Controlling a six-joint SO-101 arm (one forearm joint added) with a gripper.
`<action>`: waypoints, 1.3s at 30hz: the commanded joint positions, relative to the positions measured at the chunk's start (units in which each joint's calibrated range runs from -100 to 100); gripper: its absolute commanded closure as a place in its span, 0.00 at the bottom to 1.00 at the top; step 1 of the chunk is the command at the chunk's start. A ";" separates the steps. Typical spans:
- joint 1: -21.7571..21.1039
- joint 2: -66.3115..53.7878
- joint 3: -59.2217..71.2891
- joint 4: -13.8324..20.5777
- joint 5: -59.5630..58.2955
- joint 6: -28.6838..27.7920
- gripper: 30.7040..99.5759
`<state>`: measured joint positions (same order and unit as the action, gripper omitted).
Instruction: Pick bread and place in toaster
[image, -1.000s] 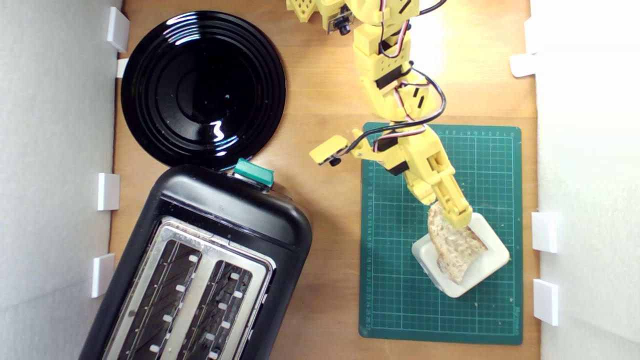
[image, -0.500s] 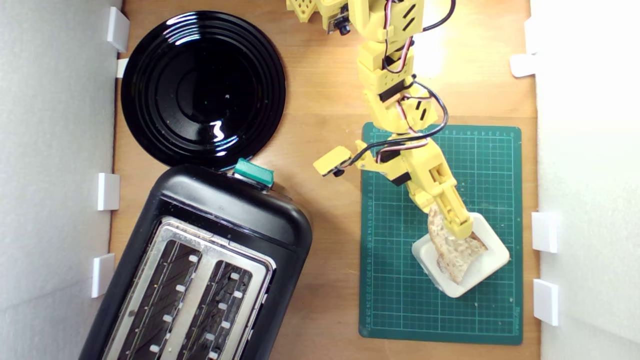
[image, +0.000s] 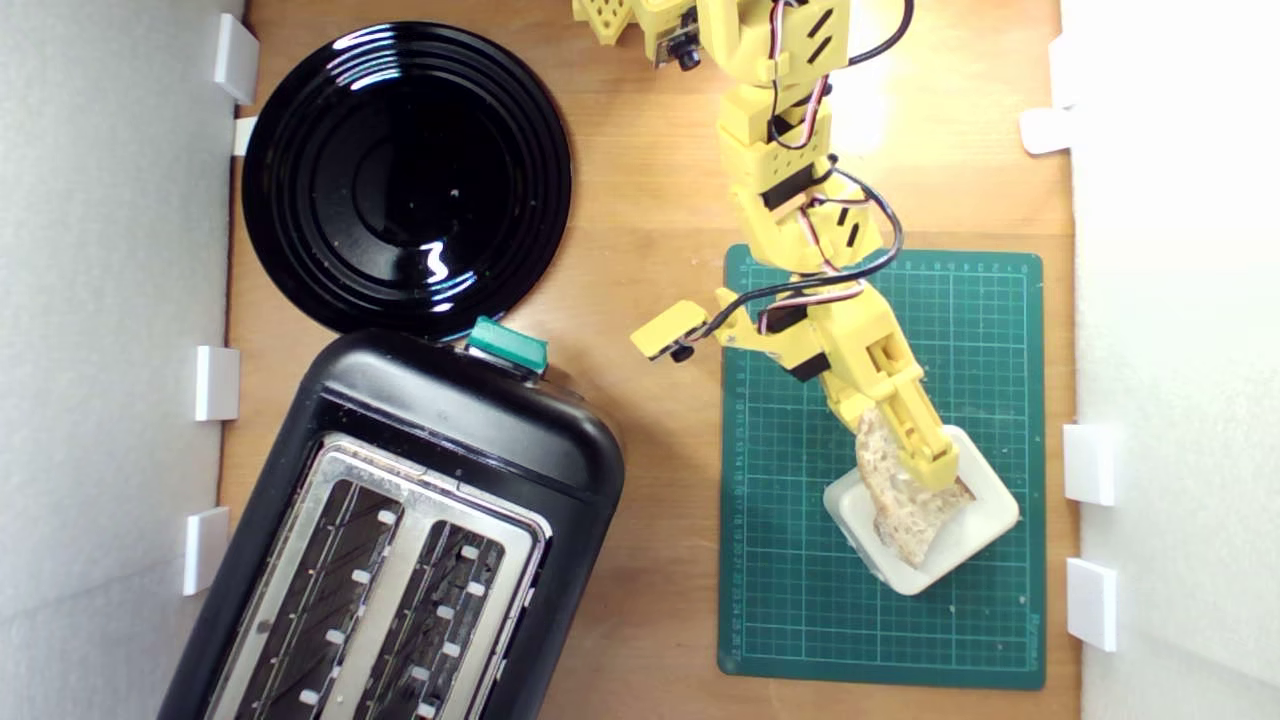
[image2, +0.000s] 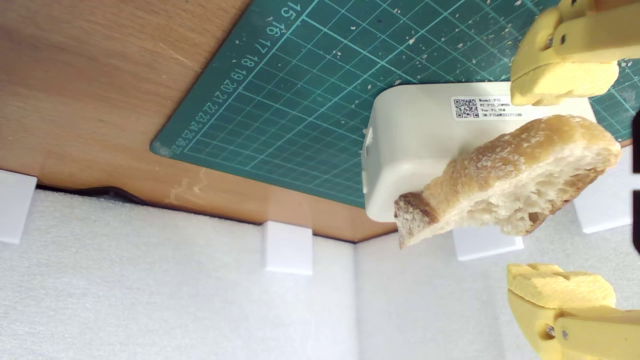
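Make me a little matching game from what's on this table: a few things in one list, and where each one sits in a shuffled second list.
Things:
1. bread
2. toaster
3. black plate
4. hand

Places:
A. upper part of the exterior view's left
B. leaning on the cream-white block, on the green mat
C. fingers open on either side of the bread
D. lower part of the exterior view's left, slots empty

Pairs: 1-B, 2-D, 3-A, 4-C

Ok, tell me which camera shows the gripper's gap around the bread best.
The wrist view: the bread sits between both fingertips with gaps showing, gripper open. In the exterior view the gripper covers part of the bread.
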<state>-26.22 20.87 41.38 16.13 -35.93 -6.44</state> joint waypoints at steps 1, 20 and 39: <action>-0.77 -0.49 -3.02 -0.35 -1.78 0.30 0.04; -0.69 -0.49 -2.75 -0.35 -1.78 -0.12 0.37; -0.53 -0.66 -2.48 -0.35 -1.78 -0.23 0.63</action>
<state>-26.22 20.71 40.64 16.04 -36.69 -6.24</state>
